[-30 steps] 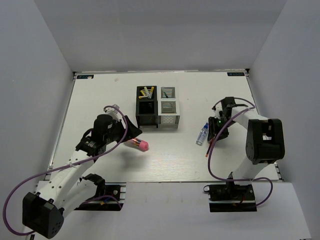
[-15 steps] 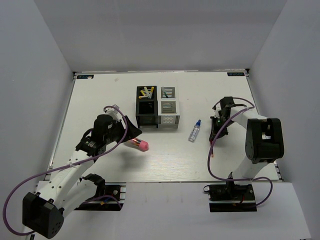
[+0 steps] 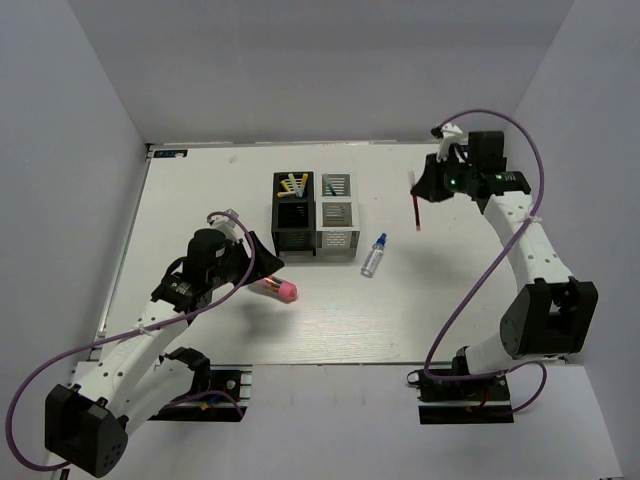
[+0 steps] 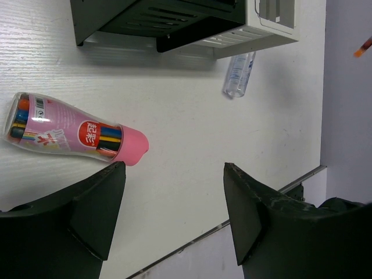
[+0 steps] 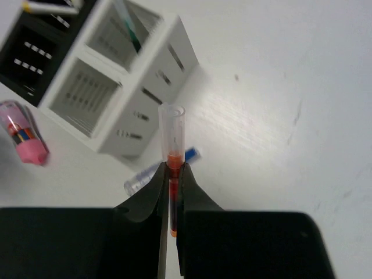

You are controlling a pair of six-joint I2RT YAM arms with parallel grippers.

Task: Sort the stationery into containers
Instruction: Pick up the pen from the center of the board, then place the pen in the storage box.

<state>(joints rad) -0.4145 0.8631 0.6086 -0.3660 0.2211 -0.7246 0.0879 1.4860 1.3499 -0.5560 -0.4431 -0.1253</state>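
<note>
My right gripper is shut on a red pen with a clear cap and holds it in the air to the right of the containers. The black organizer holds yellow and white pens; the silver-white organizer adjoins it and holds a green pen. A clear blue-capped bottle lies on the table beside the silver-white one. A pink-and-clear cylinder of pens lies before the black organizer. My left gripper is open and empty, just above that cylinder.
The white table has grey walls on three sides. Its near edge runs well clear of my left fingers. Purple cables loop from both arms.
My right arm has lifted the red pen off the table and swung up and back, away from the near right. The blue-capped bottle has rolled left toward the silver-white organizer. The left arm is still.
</note>
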